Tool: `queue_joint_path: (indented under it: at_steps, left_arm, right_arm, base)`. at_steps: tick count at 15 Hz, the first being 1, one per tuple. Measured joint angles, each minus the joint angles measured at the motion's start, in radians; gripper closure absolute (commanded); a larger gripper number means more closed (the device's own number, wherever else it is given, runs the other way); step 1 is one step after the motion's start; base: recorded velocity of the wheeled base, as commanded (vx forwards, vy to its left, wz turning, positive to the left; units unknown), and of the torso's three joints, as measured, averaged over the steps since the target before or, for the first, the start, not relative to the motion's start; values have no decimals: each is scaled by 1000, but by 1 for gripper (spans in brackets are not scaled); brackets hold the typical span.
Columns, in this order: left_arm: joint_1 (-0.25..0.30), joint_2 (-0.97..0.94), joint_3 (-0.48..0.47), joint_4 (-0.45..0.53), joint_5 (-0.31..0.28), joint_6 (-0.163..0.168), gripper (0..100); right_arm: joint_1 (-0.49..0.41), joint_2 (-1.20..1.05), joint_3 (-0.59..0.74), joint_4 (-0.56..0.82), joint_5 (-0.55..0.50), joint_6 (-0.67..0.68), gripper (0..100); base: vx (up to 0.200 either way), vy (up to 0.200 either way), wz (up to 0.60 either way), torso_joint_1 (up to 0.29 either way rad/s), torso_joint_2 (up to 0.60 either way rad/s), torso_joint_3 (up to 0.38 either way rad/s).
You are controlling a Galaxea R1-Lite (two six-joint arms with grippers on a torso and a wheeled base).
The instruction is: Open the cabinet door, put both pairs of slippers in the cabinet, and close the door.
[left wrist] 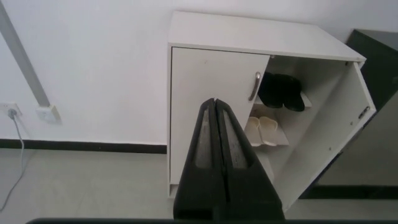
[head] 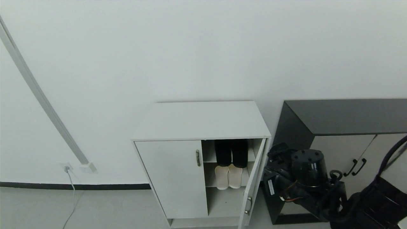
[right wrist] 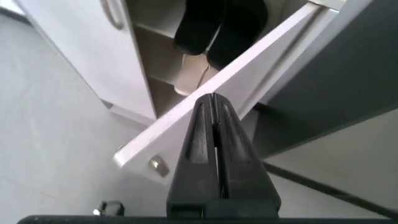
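Note:
The white cabinet point(head: 203, 121) stands against the wall with its left door point(head: 171, 178) shut and its right door point(head: 254, 181) swung out. A black pair of slippers point(head: 231, 152) sits on the top shelf and a white pair of slippers point(head: 228, 176) on the shelf below. My right gripper point(right wrist: 214, 98) is shut and empty, its tip at the outer face of the open door point(right wrist: 249, 81), above the door handle point(right wrist: 157, 165). My left gripper point(left wrist: 215, 102) is shut and empty, held well back from the cabinet front, facing the shut door.
A dark cabinet point(head: 343, 114) with pale doors stands just right of the open door, leaving a narrow gap. A wall socket with a cable point(head: 66, 167) and a slanted grey conduit point(head: 41, 95) are at the left. Bare floor lies before the cabinet.

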Motion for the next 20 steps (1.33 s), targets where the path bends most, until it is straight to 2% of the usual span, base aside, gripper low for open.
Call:
queue_joint_path:
  at_steps: [2,4,8,13,20]
  left_arm:
    - [0,0,0,1,0,0,100]
    - [0,0,0,0,0,0,100]
    - [0,0,0,0,0,-4,100]
    - [0,0,0,0,0,-5,100]
    - [0,0,0,0,0,-4,100]
  right_arm:
    - [-1,-40,93,-20,31,5,100]
    - [0,-50,164,-114,65,3,100]
    - [1,6,199,-236,91,5,100]
    - [3,87,167,-254,93,7,100]
    - [6,211,23,-249,93,5,100]
  base:
    - [0,0,0,0,0,0]
    - [0,0,0,0,0,0]
    - [0,0,0,0,0,0]
    - [0,0,0,0,0,0]
    - [0,0,0,0,0,0]
